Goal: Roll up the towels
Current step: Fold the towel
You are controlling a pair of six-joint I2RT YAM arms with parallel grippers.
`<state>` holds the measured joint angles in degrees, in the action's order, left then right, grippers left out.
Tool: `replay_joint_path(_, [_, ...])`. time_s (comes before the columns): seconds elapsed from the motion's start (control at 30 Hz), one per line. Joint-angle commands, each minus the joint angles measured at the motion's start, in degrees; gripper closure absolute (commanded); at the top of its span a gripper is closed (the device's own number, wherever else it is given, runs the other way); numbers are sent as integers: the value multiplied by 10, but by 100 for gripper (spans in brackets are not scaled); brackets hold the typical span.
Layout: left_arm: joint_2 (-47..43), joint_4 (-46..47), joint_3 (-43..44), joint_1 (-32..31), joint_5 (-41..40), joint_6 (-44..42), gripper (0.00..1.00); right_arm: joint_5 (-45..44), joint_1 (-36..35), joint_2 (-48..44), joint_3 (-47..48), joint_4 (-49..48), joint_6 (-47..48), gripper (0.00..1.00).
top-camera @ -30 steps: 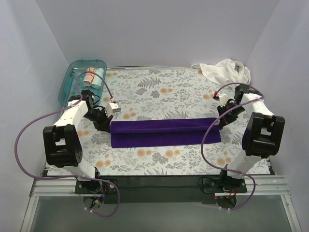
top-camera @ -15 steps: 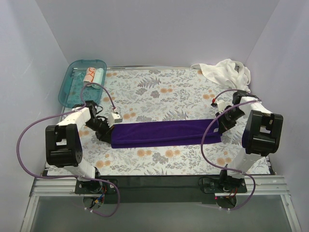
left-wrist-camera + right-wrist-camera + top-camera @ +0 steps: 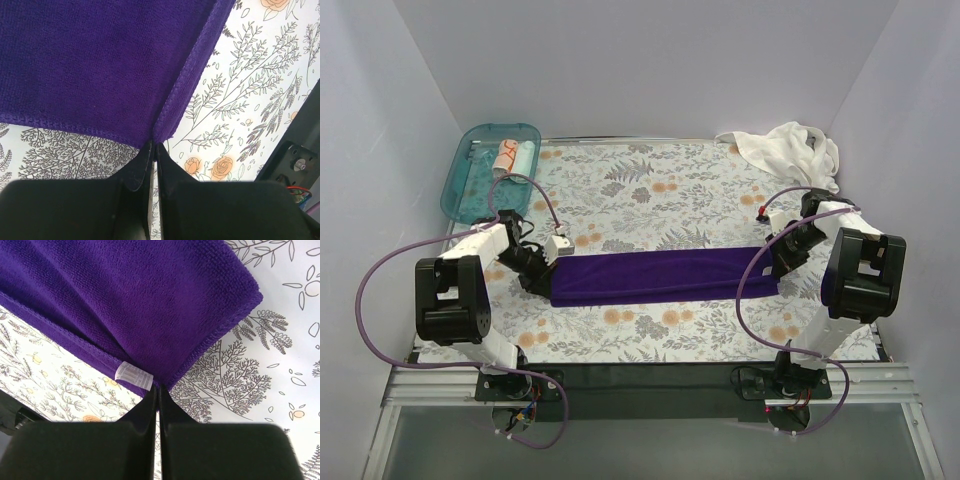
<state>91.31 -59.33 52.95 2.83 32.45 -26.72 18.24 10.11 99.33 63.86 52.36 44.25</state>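
White and flower-printed, the desk (image 3: 650, 180) carries the dark purple towel (image 3: 655, 276) across its middle as a long folded band, with the white towel (image 3: 785, 148) heaped at the far right corner. Left fingers (image 3: 136, 172) and right fingers (image 3: 144, 412) are each clamped on an end corner of the purple one. Such thin holds may slip, and unequal pulls could skew the fold before rolling.
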Motion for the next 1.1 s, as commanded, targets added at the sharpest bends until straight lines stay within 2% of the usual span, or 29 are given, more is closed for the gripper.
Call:
replay_joint_path(0.0, [-11,4,-2,-2,-4,-6,100,-2,5,-9,8,0,10,99])
replay_joint_path(0.6, [-28,-58,38,-2,19,-37,100,-7,5,-41,5,7,34,99])
replay_joint_path(0.63, [-27,-60,35,-2,20,-40,100,-8,5,-42,1,8,37,93])
replay_joint_path(0.67, [-27,-65,33,-2,21,-48,97,-8,5,-46,-4,8,41,79])
replay_joint_path(0.7, [-27,-68,30,-2,23,-54,85,-8,5,-52,-7,9,49,71])
replay_joint_path(0.77, [-30,-87,28,-2,30,-77,78,-5,5,-63,-15,13,57,57])
replay_joint_path(0.8, [-38,-91,28,-2,33,-83,72,-4,5,-77,-16,16,63,54])
replay_joint_path(0.9, [-52,-114,38,-2,48,-104,66,4,6,-105,-5,31,73,48])
replay_joint_path(1.0, [-59,-128,62,-2,65,-101,64,15,6,-115,21,38,71,50])
replay_joint_path(1.07, [-59,-108,73,-2,75,-80,63,39,5,-110,44,43,55,55])
